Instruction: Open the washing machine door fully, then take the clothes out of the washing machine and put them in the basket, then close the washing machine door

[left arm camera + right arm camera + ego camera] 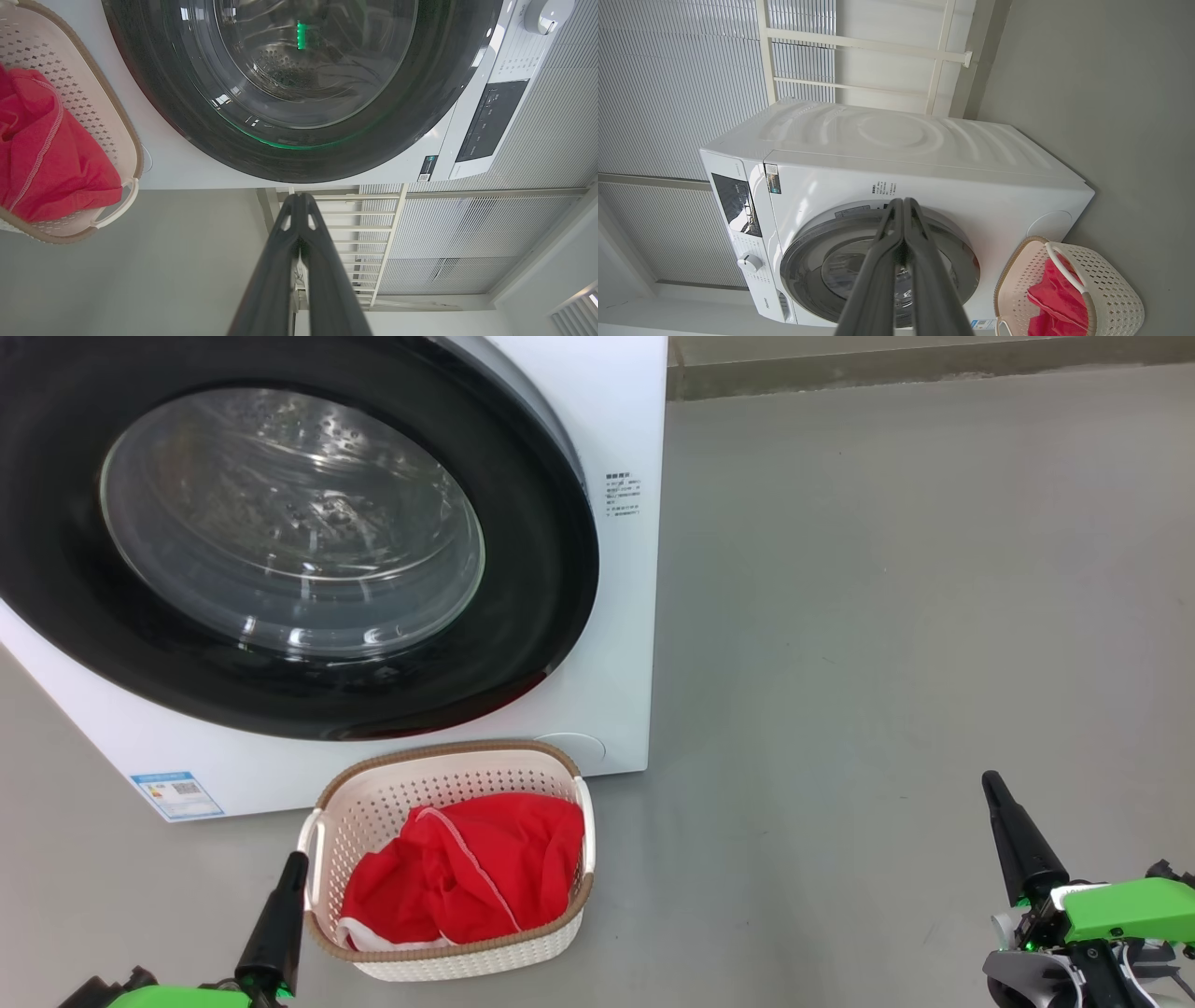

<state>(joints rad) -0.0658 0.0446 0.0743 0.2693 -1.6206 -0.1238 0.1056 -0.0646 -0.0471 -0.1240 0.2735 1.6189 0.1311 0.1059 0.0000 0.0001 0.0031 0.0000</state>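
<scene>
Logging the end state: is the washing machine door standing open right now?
No, in the right wrist view the washing machine door lies shut, flat against the front of the white washing machine.

Head view: high, angled down, close on washing machine door (289, 523) and basket (467, 959).
Left wrist view: rolled sideways, faces door at close range.
Right wrist view: rolled sideways, farther back, whole washing machine (896, 140) in frame.
All three share door and basket.
</scene>
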